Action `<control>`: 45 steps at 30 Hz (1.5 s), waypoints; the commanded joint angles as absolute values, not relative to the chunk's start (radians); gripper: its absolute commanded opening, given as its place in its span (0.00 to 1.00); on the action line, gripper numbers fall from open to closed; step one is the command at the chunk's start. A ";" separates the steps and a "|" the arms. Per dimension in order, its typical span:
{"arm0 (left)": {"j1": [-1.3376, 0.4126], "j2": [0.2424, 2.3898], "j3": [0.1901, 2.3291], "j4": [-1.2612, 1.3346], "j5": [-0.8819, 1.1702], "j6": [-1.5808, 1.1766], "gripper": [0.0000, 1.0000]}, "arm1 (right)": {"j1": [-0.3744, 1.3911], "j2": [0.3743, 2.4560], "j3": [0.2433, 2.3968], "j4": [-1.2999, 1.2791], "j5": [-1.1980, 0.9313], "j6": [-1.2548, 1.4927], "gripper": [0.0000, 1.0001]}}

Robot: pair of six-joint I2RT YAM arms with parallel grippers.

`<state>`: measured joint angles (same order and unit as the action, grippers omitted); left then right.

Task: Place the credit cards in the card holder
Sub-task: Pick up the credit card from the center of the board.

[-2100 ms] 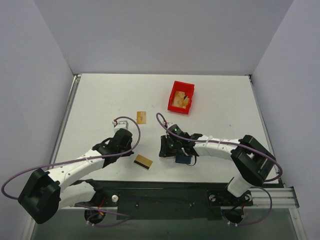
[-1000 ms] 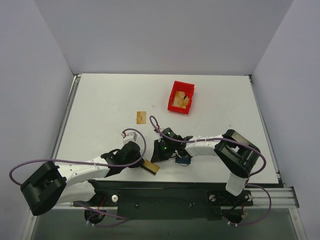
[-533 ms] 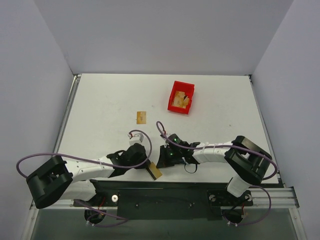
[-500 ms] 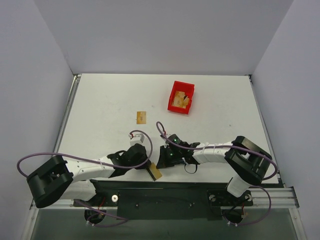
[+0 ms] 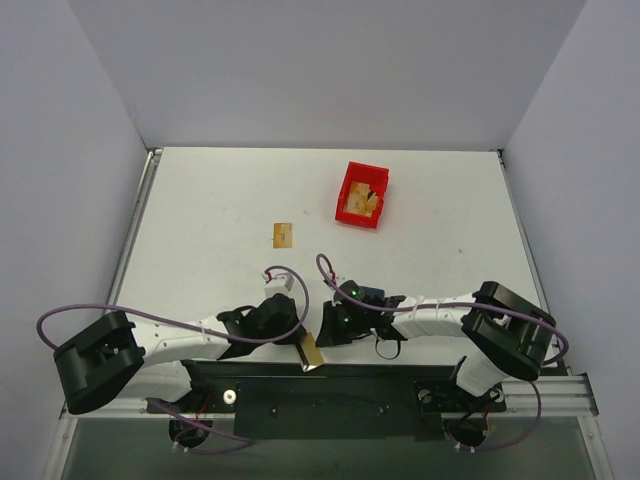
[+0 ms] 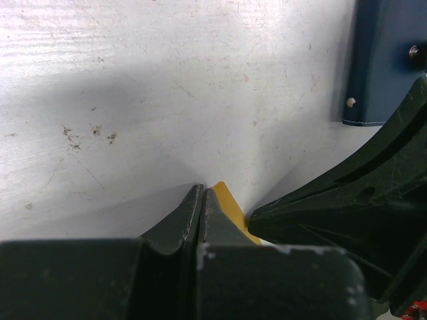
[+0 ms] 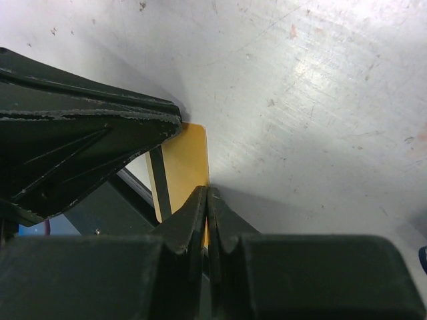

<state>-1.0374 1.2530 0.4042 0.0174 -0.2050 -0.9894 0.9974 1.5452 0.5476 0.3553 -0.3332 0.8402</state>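
Note:
A tan-gold credit card with a dark stripe (image 5: 311, 352) lies at the table's near edge, partly overhanging it. My left gripper (image 5: 297, 340) is shut, its tips (image 6: 202, 190) on the table right beside the card's corner (image 6: 227, 203). From the other side my right gripper (image 5: 326, 333) is also shut, its tips (image 7: 207, 190) touching the card's edge (image 7: 185, 160). Neither clearly holds it. A second credit card (image 5: 283, 234) lies flat mid-table. The navy card holder (image 6: 383, 60) shows in the left wrist view, lying behind the right gripper; in the top view the right arm partly hides it.
A red bin (image 5: 362, 195) with something tan inside stands at the back, right of centre. The black frame rail (image 5: 330, 385) runs just below the table's near edge, under the overhanging card. Purple cables loop off both arms.
The left gripper has slid the striped card right and toward the near edge, where it now overhangs. The right gripper came down and toward the near edge to meet it. The far card has not moved.

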 commanded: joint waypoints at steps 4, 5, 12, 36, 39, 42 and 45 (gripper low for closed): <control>-1.055 1.247 0.357 -0.061 -0.207 -0.996 0.00 | 1.038 1.529 0.522 0.279 -0.268 0.854 0.00; -1.055 1.249 0.354 -0.060 -0.207 -0.993 0.00 | 1.045 1.528 0.522 0.278 -0.267 0.854 0.00; -1.055 1.266 0.362 -0.045 -0.210 -0.971 0.00 | 1.075 1.500 0.514 0.249 -0.241 0.871 0.01; -1.066 1.212 0.325 -0.067 -0.159 -0.937 0.00 | 1.238 1.327 0.356 0.405 -0.100 1.132 0.41; -1.066 1.161 0.313 -0.098 -0.166 -0.939 0.00 | 1.261 1.359 0.348 0.452 -0.083 1.155 0.41; -1.066 1.117 0.296 -0.110 -0.175 -0.939 0.00 | 1.267 1.402 0.339 0.512 -0.072 1.180 0.41; -1.065 1.103 0.290 -0.118 -0.179 -0.937 0.00 | 1.267 1.440 0.339 0.561 -0.072 1.186 0.41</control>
<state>-1.0599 1.1198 0.3183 -0.0071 -0.1677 -0.9596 1.2587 1.3979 0.3492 0.4694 -0.1173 1.1542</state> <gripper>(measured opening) 0.022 0.409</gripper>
